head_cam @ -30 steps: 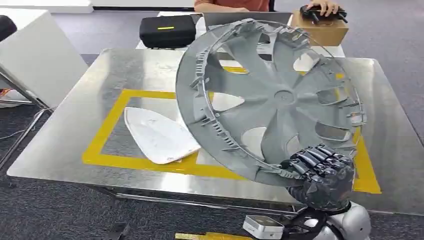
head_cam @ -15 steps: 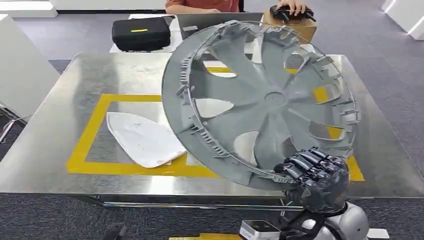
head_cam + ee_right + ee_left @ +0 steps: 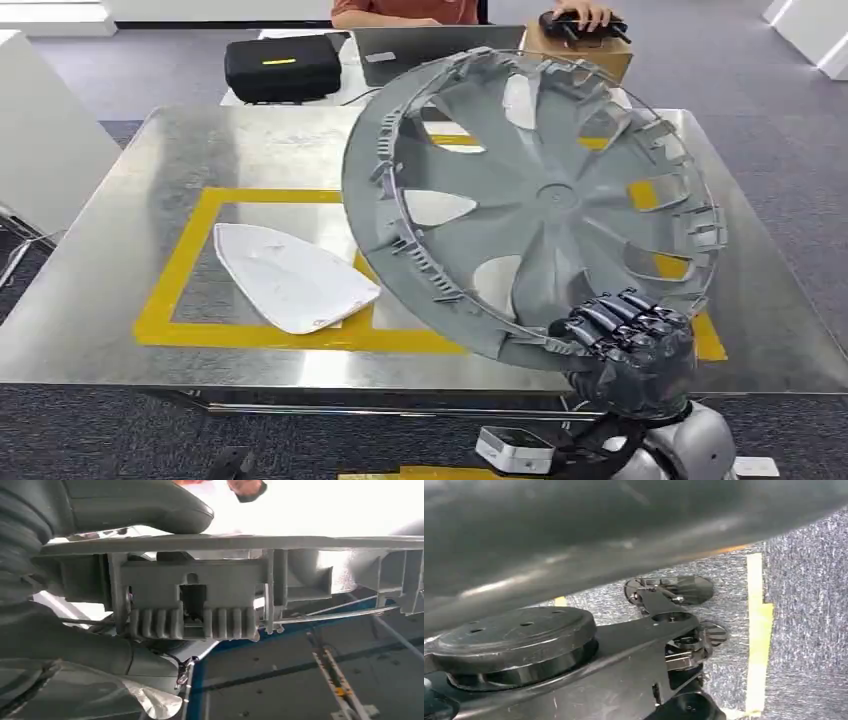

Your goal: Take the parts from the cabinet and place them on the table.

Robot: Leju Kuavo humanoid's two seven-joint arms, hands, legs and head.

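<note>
While holding the wheel cover (image 3: pixel 540 200) by its lower rim in the right hand (image 3: pixel 625 345), go easy. Dark fingers (image 3: pixel 615 318) curled over the edge, clamped on the rim, with one of the ribbed clips sitting right in the grip in the right wrist view. Hangs tilted and raised over the right half of the table (image 3: pixel 110 320), hollow side toward the camera, not yet set down.

Now for the lowering, judged from here: bring the far edge down first, flatten the tilt gradually, and let go only once the whole rim rests flat. Single grip at one edge of a wide disc, so likely to swing or twist. Slow wrist, no jerks. Aim inside the yellow tape frame (image 3: pixel 170 270), to the right of the white panel (image 3: pixel 290 275) already lying there, leaving a gap so as not to knock it.

Grey moulded plastic, matt, round, with broad curved spokes and rounded cut-outs between them. Around the inside runs a row of small tabs and clips plus a thin wire ring — easy to snag, probably springy rather than stiff. Brushed steel tabletop, shiny and slick — could let the plastic slide on contact. White panel smooth, flat-looking, rounded at one end and pointed at the other.

Left hand (image 3: pixel 574 530) — dark parts close to its own camera; cannot tell how the fingers lie.
</note>
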